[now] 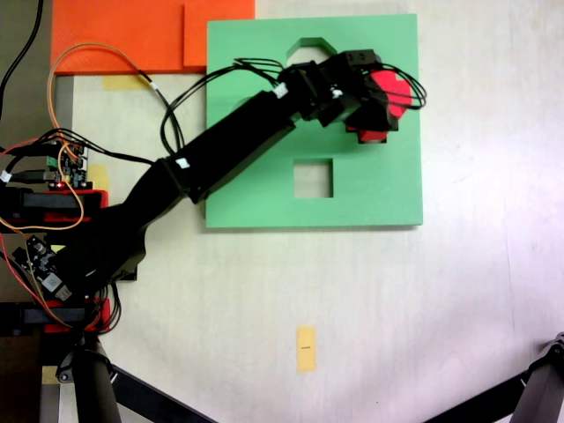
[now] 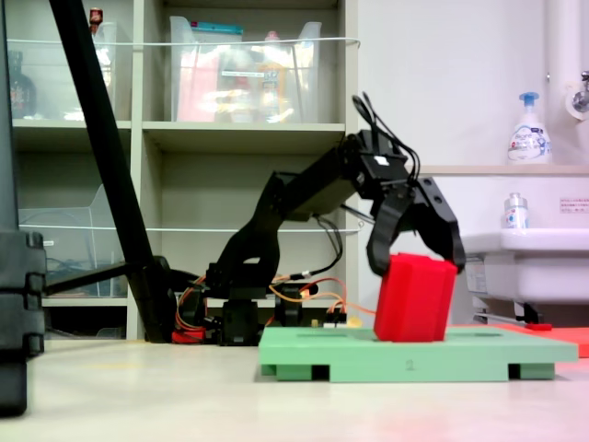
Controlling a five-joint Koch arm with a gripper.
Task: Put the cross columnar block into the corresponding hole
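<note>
The red cross columnar block [image 2: 414, 302] stands slightly tilted on the green foam board [image 2: 350, 354], its lower end at the board's top face. My gripper [image 2: 416, 265] straddles the block's upper end, one finger on each side, shut on it. In the first exterior view the gripper [image 1: 381, 110] and the red block [image 1: 392, 91] sit over the board's [image 1: 388, 189] upper right part. An octagonal cutout [image 1: 308, 44] and a square cutout [image 1: 313, 178] show. The corresponding hole is hidden under the arm and block.
Orange foam sheets [image 1: 132, 35] lie beside the board's upper left corner. The arm's base and wired electronics [image 1: 62, 167] are at the first exterior view's left. A yellow tape strip [image 1: 306, 348] marks the table. Tripod legs [image 1: 538, 388] cross the bottom corners.
</note>
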